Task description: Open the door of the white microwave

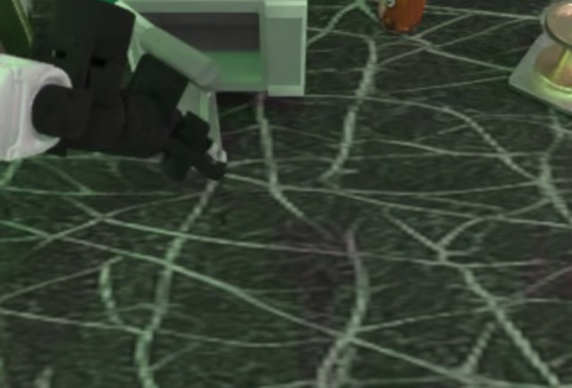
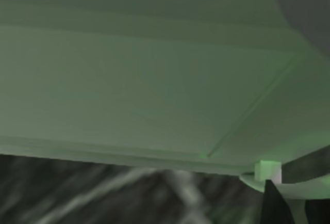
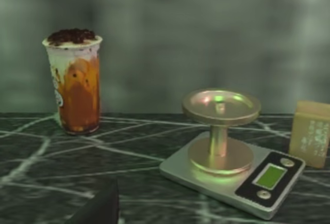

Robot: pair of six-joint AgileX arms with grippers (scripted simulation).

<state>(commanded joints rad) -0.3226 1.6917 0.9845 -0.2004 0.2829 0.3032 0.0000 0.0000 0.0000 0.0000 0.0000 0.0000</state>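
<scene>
The white microwave (image 1: pixel 268 12) stands at the far edge of the desk (image 1: pixel 357 254), and its door (image 1: pixel 179 48) is swung well out from the grey cavity, so the opening step is judged to be well advanced. The left pincer (image 1: pixel 204 157) is seen at the door's free edge, in front of the microwave; whether its fingers are spread or pinching the handle strip cannot be told. The next move is judged to call for the door edge to be carried further along its arc about the hinge, away from the cavity, without the box being dragged. In the top view the open angle and the cavity are shown; in the left wrist view only the door's pale panel (image 2: pixel 144 79) is shown at close range, above a strip of desk. The right pincer is not in view; through its wrist view a layered drink cup (image 3: pixel 75 82), a kitchen scale (image 3: pixel 232 172) and a tan block (image 3: pixel 311 133) are shown, well to the right of the microwave.
</scene>
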